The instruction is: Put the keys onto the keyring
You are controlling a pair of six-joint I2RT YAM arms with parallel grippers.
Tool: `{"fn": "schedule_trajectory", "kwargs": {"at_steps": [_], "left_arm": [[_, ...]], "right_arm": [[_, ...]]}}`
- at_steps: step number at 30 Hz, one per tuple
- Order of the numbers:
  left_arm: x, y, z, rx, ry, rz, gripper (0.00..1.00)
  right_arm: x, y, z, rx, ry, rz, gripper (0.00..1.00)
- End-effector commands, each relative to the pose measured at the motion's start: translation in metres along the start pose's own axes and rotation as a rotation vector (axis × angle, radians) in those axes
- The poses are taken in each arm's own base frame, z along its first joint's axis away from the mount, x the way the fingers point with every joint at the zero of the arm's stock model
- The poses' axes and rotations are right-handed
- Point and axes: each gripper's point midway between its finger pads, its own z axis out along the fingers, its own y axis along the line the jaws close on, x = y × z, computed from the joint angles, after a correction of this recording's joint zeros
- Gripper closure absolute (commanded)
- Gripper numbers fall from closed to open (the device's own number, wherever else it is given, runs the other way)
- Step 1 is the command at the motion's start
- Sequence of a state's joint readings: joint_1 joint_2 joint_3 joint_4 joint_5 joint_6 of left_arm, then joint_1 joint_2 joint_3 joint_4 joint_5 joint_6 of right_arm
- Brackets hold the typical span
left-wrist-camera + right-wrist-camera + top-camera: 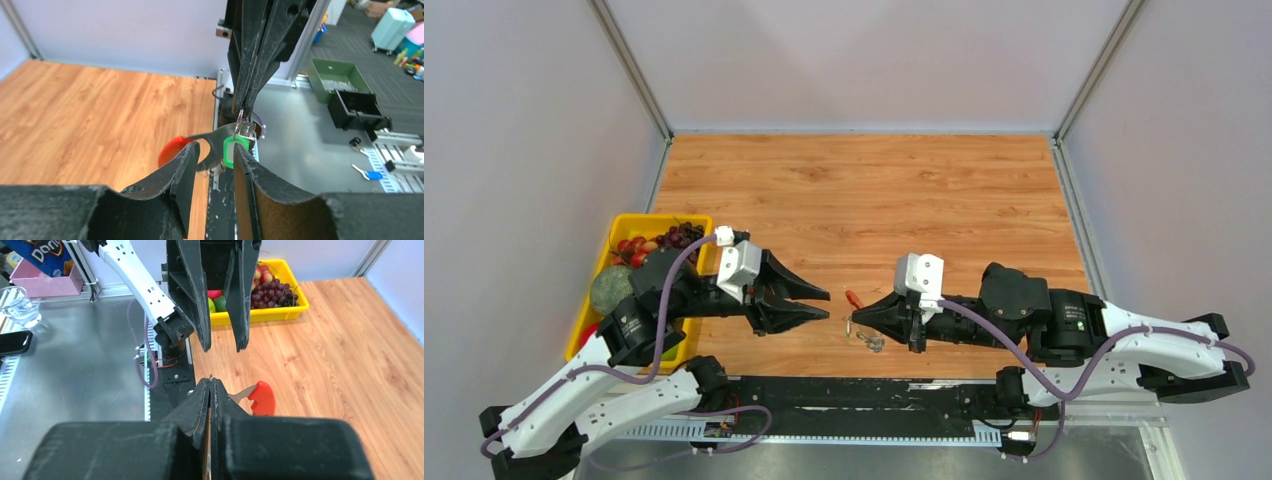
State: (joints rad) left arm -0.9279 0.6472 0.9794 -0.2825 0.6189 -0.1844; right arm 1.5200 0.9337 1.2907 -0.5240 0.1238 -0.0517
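My right gripper (853, 320) is shut on the keyring's thin wire loop; it shows from the front in the left wrist view (244, 111). The keyring's red curved piece (853, 298) and grey metal blade (211, 144) stick out beside the tips, and the red piece also shows in the right wrist view (262, 397). The green-headed key (231, 150) hangs from the loop under those tips. My left gripper (827, 304) is open and faces the right one. Its fingers (186, 167) are still short of the hanging green key, which lies ahead of them.
A yellow basket (622, 221) with grapes and other fruit stands at the table's left edge behind the left arm, also in the right wrist view (280, 315). The black base rail (864, 395) runs along the near edge. A steel bench lies beyond the rail.
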Motion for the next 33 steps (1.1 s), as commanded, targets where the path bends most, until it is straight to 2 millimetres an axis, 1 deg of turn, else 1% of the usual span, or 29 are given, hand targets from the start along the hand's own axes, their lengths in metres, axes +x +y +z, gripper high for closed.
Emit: {"fn": "schedule_trajectory", "kwargs": {"at_steps": [1,4,9,14,21,26,29,33], "left_arm": [[-0.033,0.003,-0.003,-0.045,-0.135,0.037,0.58],[-0.039,0.000,-0.001,-0.026,-0.155,0.034,0.58],[-0.041,-0.004,0.000,0.002,-0.167,0.022,0.58],[-0.043,-0.010,-0.003,0.021,-0.179,0.021,0.58],[-0.045,-0.012,-0.010,0.007,-0.186,0.045,0.58],[-0.050,-0.014,-0.015,0.001,-0.207,0.069,0.58],[-0.053,-0.016,-0.018,0.001,-0.221,0.082,0.58],[-0.052,-0.020,-0.018,0.021,-0.217,0.085,0.60]], "right_arm": [[-0.034,-0.006,-0.006,0.022,-0.184,-0.066,1.00],[-0.041,-0.007,-0.009,0.029,-0.252,-0.090,1.00],[-0.058,-0.008,-0.010,0.039,-0.368,-0.115,1.00],[-0.070,-0.007,-0.008,0.042,-0.448,-0.121,1.00],[-0.080,0.000,0.001,0.012,-0.456,-0.131,1.00],[-0.080,0.006,0.007,-0.018,-0.435,-0.129,1.00],[-0.081,0.010,0.008,-0.033,-0.432,-0.126,1.00],[-0.085,0.013,0.008,-0.049,-0.440,-0.121,1.00]]}}
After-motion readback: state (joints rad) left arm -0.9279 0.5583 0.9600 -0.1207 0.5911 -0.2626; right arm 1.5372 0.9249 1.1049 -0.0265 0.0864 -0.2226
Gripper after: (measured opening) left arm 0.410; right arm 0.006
